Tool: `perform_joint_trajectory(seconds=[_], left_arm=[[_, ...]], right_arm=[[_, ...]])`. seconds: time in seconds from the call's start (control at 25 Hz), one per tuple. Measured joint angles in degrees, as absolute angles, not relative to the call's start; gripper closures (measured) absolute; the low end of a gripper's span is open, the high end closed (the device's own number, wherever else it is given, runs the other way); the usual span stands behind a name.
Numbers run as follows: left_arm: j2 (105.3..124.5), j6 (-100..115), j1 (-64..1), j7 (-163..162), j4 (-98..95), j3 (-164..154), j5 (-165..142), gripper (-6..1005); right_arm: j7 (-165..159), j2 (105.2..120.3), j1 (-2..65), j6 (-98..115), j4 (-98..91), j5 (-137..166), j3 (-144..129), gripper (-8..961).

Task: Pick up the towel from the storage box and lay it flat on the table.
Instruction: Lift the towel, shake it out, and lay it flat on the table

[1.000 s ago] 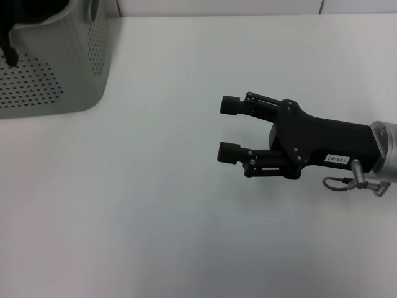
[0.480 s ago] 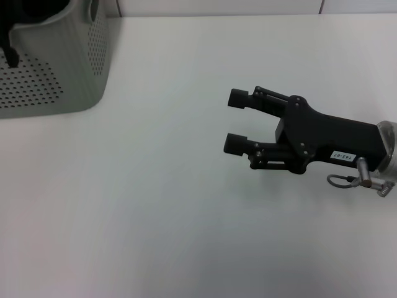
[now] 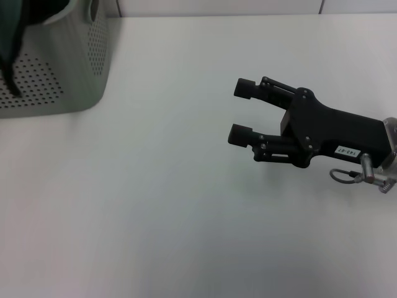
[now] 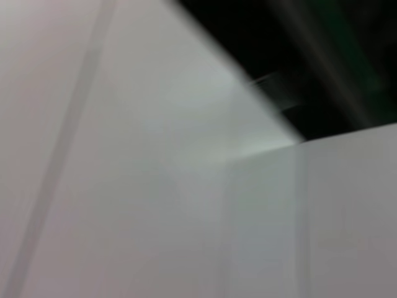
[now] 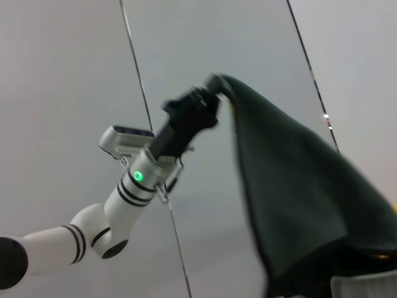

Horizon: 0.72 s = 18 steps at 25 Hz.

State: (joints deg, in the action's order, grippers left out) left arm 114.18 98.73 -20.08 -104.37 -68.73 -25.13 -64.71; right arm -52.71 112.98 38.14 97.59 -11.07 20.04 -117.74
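- The table (image 3: 186, 205), the biggest thing here, is a white top with no cloth on it; laying the towel flat is not yet done.
- The storage box (image 3: 68, 68) stands on the table's far left corner, a grey-green basket with rows of small holes in its side. The rest is placed from it.
- The towel (image 5: 291, 186) hangs above the box, dark green side showing, with a black trimmed edge. The right wrist view shows it hanging from one top corner, with its lower end reaching the pale rim of the box. In the head view a strip of it hangs over the box's left part. My reading: the lift is well under way, but the towel is not yet clear of the box.
- The left gripper (image 5: 208, 99) is high above the box, and its fingers are clamped on the towel's top corner, so the towel hangs directly below it.
- The right gripper (image 3: 240, 112) hovers over the table well to the right of the box, pointing towards it. Its jaws are apart and hold nothing, and the towel is well apart from it.
- Left to do, as I judge it: lift the towel clear, carry it right of the box, and spread it flat.
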Motion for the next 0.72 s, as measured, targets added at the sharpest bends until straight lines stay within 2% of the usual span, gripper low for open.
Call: perform_joint_trajectory(seconds=[0.16, 0.36, 0.6, 0.72], left_arm=[[114.12, 104.20, -20.87, -107.05, -68.74, -25.17, -58.81, 987], [115.20, 104.86, -20.90, -106.86, -69.04, -25.28, -56.55, 987], [115.97, 104.80, -20.69, -106.79, -69.30, -25.68, -56.63, 987], [116.40, 104.76, -20.62, -106.67, -69.26, -25.67, -56.66, 987]], right_arm=[[-48.78, 113.50, 38.14, 97.43, -11.08, 19.68, -117.58, 88], [-30.34, 116.17, 36.38, 91.58, -13.66, 19.69, -117.93, 89], [-12.57, 116.31, 27.71, 73.95, -33.97, 19.67, -123.51, 90], [0.72, 116.29, 25.56, 65.46, -40.93, 16.14, -128.99, 136]])
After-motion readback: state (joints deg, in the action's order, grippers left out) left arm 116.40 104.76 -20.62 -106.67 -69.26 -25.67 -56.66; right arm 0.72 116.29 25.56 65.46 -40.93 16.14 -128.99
